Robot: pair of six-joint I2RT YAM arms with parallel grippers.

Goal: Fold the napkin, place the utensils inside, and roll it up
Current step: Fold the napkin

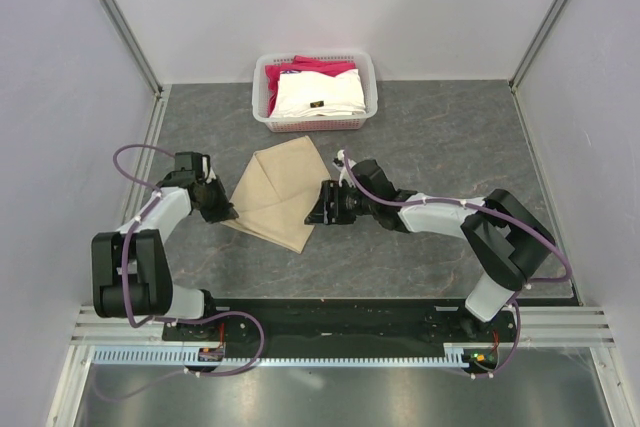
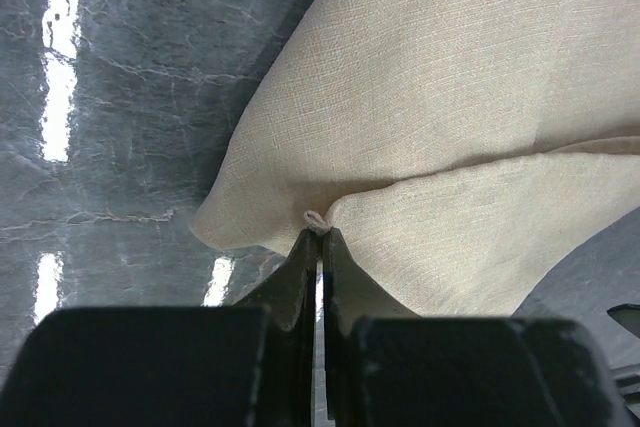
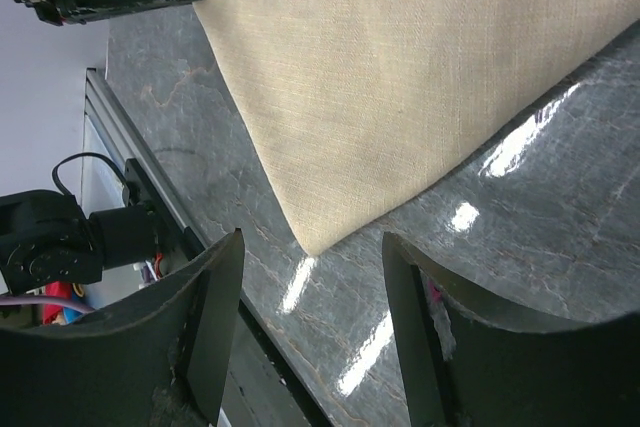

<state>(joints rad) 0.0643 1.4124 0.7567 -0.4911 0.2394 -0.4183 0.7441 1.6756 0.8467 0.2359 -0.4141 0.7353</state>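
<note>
Left hand (image 2: 320, 235): we see it clamped tight on the 8 o'clock corner of the napkin (image 1: 280, 192).
Right hand (image 3: 312, 245): we see it spread open, holding nothing, just beside the napkin at 3 o'clock.
Napkin: folded, lying on the tabletop (image 1: 450, 137) at 6 o'clock from the basket (image 1: 315, 125).

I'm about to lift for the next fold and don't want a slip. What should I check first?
1. Left fingers shut on napkin edge: ok.
2. Right fingers open, napkin corner ahead of them: ok.
3. Napkin folded over on table: ok.
4. Knife in view: not ok, none seen.
5. Napkin clear of basket: ok.
</note>
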